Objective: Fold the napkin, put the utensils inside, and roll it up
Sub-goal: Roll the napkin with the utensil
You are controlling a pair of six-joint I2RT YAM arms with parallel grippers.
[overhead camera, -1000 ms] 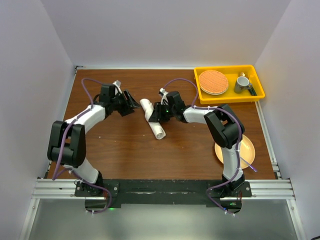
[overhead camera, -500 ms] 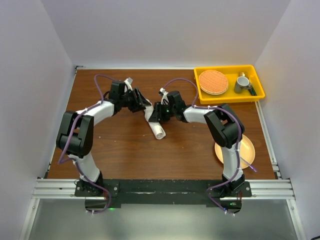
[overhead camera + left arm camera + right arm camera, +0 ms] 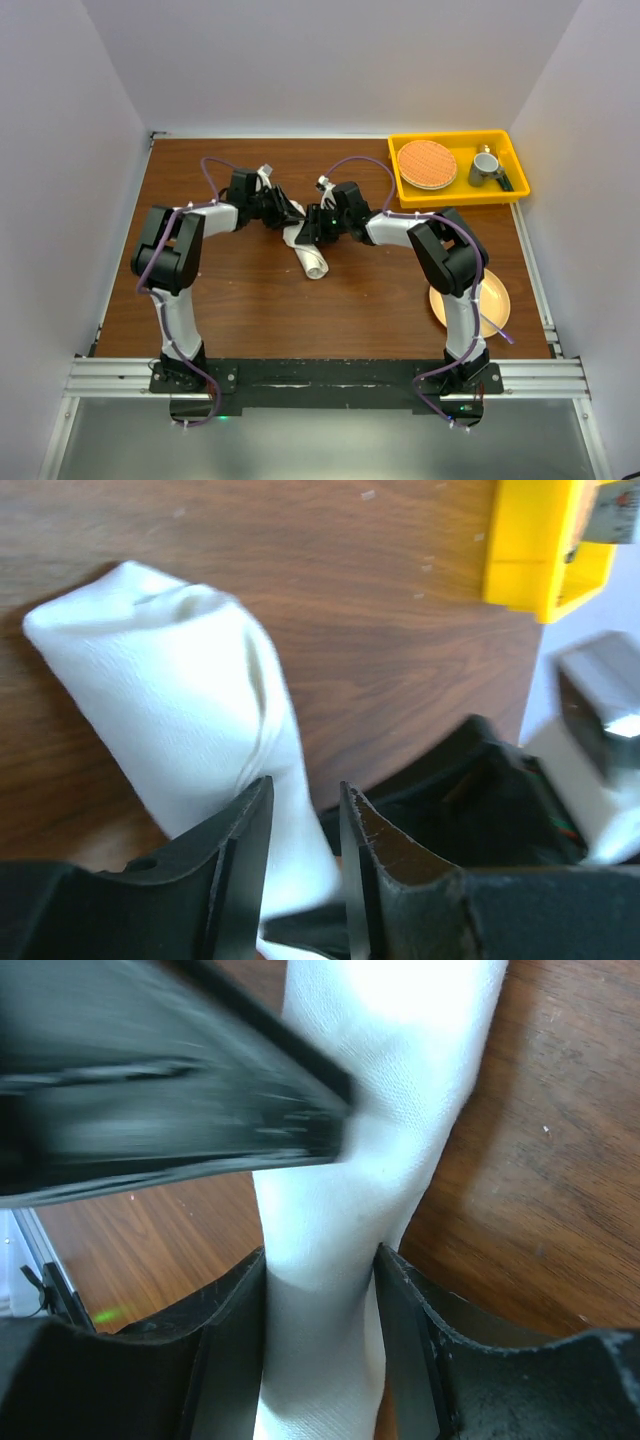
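Observation:
The napkin (image 3: 310, 252) lies rolled into a white tube in the middle of the wooden table. My right gripper (image 3: 311, 231) is shut across the roll's middle. In the right wrist view the cloth (image 3: 330, 1220) fills the gap between its jaws (image 3: 320, 1270) and is pinched narrow there. My left gripper (image 3: 291, 214) is over the roll's far end. In the left wrist view its jaws (image 3: 305, 800) stand a narrow gap apart, just above the cloth (image 3: 170, 690), not squeezing it. The gold fork is not in view.
A yellow tray (image 3: 510, 186) at the back right holds a round woven mat (image 3: 427, 164) and a small cup (image 3: 485, 166). A yellow plate (image 3: 496, 300) lies by the right arm. The tray's corner shows in the left wrist view (image 3: 530, 540).
My left arm has swung right, from apart on the left until its gripper is over the roll's far end. The right gripper has stayed on the roll.

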